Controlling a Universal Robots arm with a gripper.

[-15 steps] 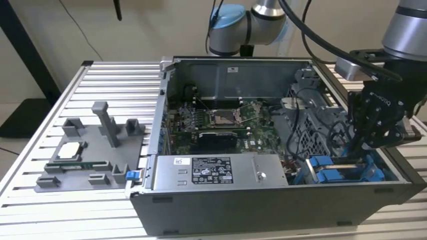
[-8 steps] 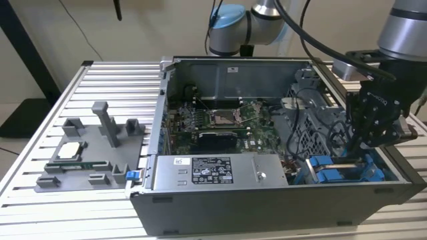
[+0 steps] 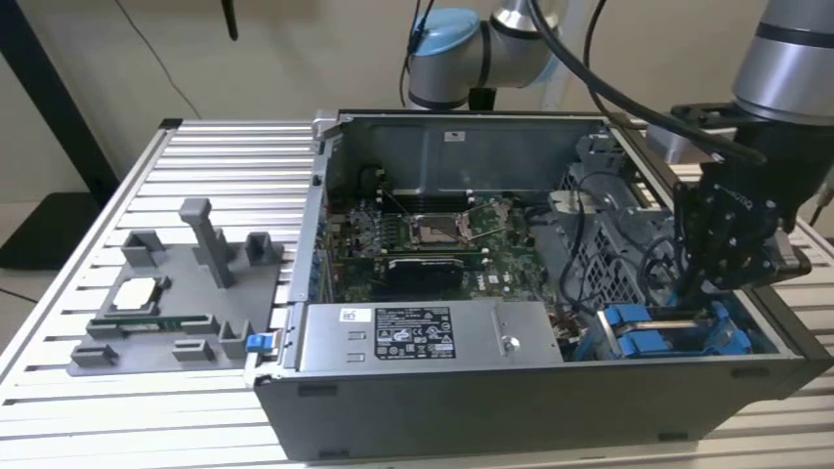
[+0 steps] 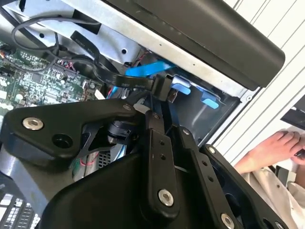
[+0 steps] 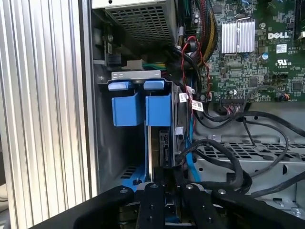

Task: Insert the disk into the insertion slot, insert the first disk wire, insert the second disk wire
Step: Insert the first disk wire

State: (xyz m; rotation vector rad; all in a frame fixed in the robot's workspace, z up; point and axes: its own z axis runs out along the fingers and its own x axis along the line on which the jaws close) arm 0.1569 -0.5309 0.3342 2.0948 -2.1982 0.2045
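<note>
Black plug (image 4: pixel 164 88) in pincer (image 4: pixel 155 102), hand (image 4: pixel 279 148) beyond

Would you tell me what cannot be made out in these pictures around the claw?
Exterior view: the claw covers whatever lies under it among the blue carriers.
First wrist view: the black cables run behind the claw's body, so their ends are hidden.
Second wrist view: the claw's body hides the case interior beneath it; a person's hand is cut off by the edge.

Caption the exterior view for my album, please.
Robot gripper hangs over blue drive carriers in an open computer case.
</note>
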